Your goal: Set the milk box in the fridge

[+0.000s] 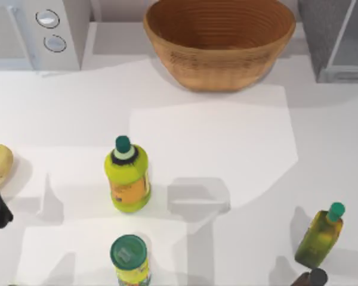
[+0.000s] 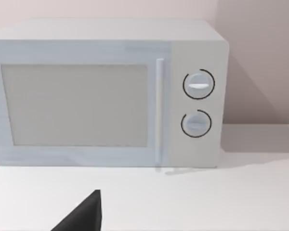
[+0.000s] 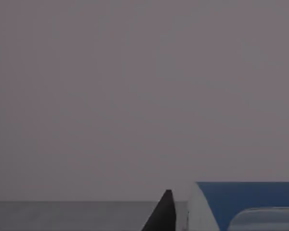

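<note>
My right end effector point(image 3: 176, 214) sits beside the blue-and-white milk box point(image 3: 241, 207), finger state unclear. The grey speckled fridge point(image 1: 322, 36) stands at the surface's point(image 1: 227, 143) far right. My left arm is parked at the left edge.

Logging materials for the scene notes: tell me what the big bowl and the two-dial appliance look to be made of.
Bowl: looks like woven wicker or coiled fibre, matte tan, with ridged concentric rings on its wall. Appliance: smooth white casing, probably painted metal or plastic; its door panel looks like frosted, pale glass or plastic, and the two dials are likely plastic.
</note>
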